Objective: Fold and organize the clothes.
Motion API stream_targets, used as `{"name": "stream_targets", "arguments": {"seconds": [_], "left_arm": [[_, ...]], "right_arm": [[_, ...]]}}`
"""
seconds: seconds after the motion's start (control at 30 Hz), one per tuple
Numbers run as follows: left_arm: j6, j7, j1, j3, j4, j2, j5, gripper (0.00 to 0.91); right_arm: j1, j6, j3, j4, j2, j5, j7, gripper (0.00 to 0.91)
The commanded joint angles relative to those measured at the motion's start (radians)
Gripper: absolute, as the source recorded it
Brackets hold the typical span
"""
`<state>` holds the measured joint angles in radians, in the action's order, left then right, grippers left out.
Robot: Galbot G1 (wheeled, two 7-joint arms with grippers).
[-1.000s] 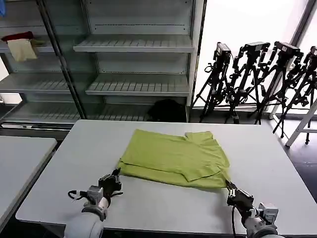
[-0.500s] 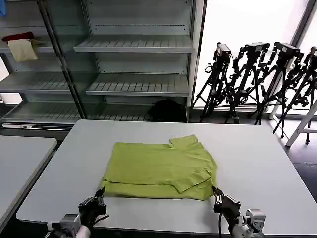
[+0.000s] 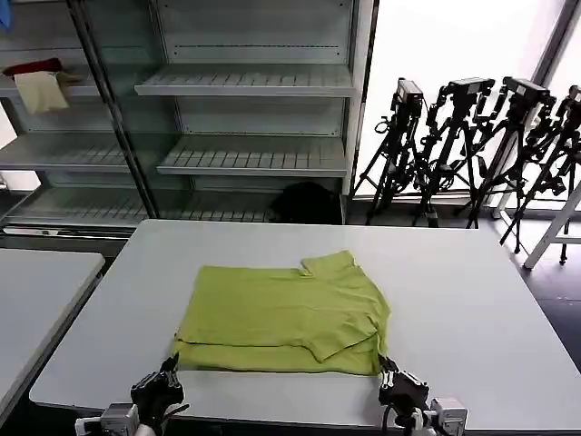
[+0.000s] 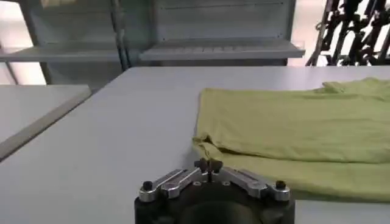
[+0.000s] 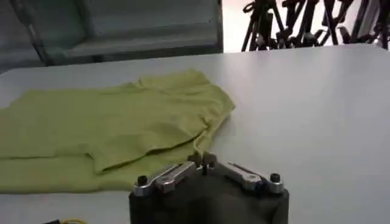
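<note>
The folded T-shirt (image 3: 283, 316) has slid nearer and leftward, dragged by both grippers. The left gripper (image 3: 169, 367) and right gripper (image 3: 387, 367) pinch its near corners. Soft, light fabric; hold the hem corners.

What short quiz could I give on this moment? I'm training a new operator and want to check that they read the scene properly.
1. True or false: the T-shirt lies on a shelf.
2. Where is the left tool shut on the T-shirt? A: at the collar. B: at the near left corner. C: at the far edge.
3. Fill in the blank: the right tool is shut on the T-shirt's near ____ corner.

Key:
1. False. It lies partly folded on the table.
2. B.
3. Right.
</note>
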<state>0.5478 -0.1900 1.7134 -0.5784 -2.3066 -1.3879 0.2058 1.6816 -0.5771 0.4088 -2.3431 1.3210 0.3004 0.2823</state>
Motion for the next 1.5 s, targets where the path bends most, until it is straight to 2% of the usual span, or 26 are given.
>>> {"name": "stream_targets", "arguments": {"seconds": [0.03, 0.1, 0.2, 0.27, 0.3, 0.37, 0.4, 0.47, 0.53, 0.57, 0.6, 0.63, 0.67, 0.7, 0.73, 0.83, 0.87, 1.0, 1.03, 1.17, 1.4, 1.5], "left_arm": [[-0.018, -0.157, -0.008, -0.004, -0.007, -0.016, -0.013, 0.907], [-0.047, -0.198, -0.013, -0.007, -0.015, -0.03, -0.001, 0.907], [-0.115, -0.16, -0.022, -0.019, -0.026, -0.035, -0.004, 0.907], [-0.129, -0.048, -0.059, -0.026, -0.033, -0.025, 0.002, 0.907], [-0.123, 0.0, -0.088, -0.029, -0.036, -0.021, 0.008, 0.907], [-0.093, 0.088, -0.163, -0.029, -0.027, -0.004, 0.058, 0.907], [-0.071, 0.115, -0.202, -0.02, -0.02, 0.005, 0.065, 0.907], [-0.009, 0.14, -0.34, -0.005, 0.032, 0.012, 0.064, 0.907], [0.028, 0.14, -0.456, 0.01, 0.076, 0.016, 0.072, 0.907], [0.031, 0.154, -0.536, 0.023, 0.126, 0.027, 0.072, 0.907], [0.032, 0.165, -0.568, 0.03, 0.16, 0.037, 0.074, 0.907], [0.033, 0.173, -0.603, 0.035, 0.167, 0.041, 0.086, 0.907], [0.033, 0.193, -0.651, 0.049, 0.225, 0.055, 0.102, 0.907], [0.033, 0.218, -0.676, 0.062, 0.26, 0.072, 0.123, 0.907], [0.034, 0.223, -0.684, 0.072, 0.271, 0.083, 0.136, 0.907], [0.034, 0.253, -0.759, 0.12, 0.398, 0.138, 0.177, 0.907], [0.035, 0.254, -0.786, 0.135, 0.441, 0.153, 0.191, 0.907], [0.038, 0.266, -0.854, 0.177, 0.559, 0.209, 0.237, 0.907], [0.039, 0.266, -0.865, 0.184, 0.587, 0.218, 0.246, 0.907], [0.04, 0.279, -0.873, 0.212, 0.65, 0.26, 0.261, 0.907], [0.039, 0.285, -0.862, 0.205, 0.701, 0.263, 0.26, 0.907], [0.039, 0.287, -0.867, 0.205, 0.71, 0.264, 0.26, 0.907]], "right_arm": [[0.001, 0.015, -0.023, -0.003, 0.02, -0.084, 0.172, 0.907], [-0.002, 0.044, -0.009, -0.005, 0.026, -0.064, 0.197, 0.907], [-0.017, 0.15, 0.031, -0.012, 0.023, -0.016, 0.17, 0.907], [-0.07, 0.187, 0.07, -0.012, 0.045, 0.01, 0.12, 0.907], [-0.088, 0.184, 0.085, -0.014, 0.053, 0.032, 0.109, 0.907], [-0.211, 0.157, 0.101, 0.006, 0.088, 0.043, 0.127, 0.907], [-0.257, 0.123, 0.105, 0.014, 0.102, 0.042, 0.141, 0.907], [-0.408, -0.005, 0.101, 0.053, 0.137, 0.054, 0.216, 0.907], [-0.506, -0.008, 0.103, 0.137, 0.124, 0.04, 0.164, 0.907], [-0.562, -0.01, 0.081, 0.196, 0.087, 0.041, 0.16, 0.907], [-0.602, -0.012, 0.065, 0.235, 0.054, 0.11, 0.134, 0.907], [-0.644, -0.013, 0.048, 0.277, 0.017, 0.18, 0.097, 0.907], [-0.681, -0.015, 0.034, 0.33, -0.003, 0.201, 0.056, 0.907], [-0.709, -0.017, 0.029, 0.366, -0.007, 0.182, -0.031, 0.907], [-0.734, -0.017, 0.023, 0.417, -0.013, 0.165, -0.072, 0.907], [-0.824, -0.02, -0.07, 0.515, -0.057, 0.225, -0.132, 0.907], [-0.854, -0.02, -0.085, 0.544, -0.056, 0.219, -0.141, 0.907], [-0.93, -0.024, -0.141, 0.672, -0.054, 0.234, -0.144, 0.907], [-0.95, -0.025, -0.16, 0.7, -0.055, 0.265, -0.128, 0.907], [-0.989, -0.025, -0.195, 0.773, -0.071, 0.289, -0.113, 0.907], [-1.006, -0.025, -0.212, 0.845, -0.089, 0.297, -0.123, 0.907], [-1.009, -0.026, -0.226, 0.862, -0.088, 0.292, -0.111, 0.907]]}}
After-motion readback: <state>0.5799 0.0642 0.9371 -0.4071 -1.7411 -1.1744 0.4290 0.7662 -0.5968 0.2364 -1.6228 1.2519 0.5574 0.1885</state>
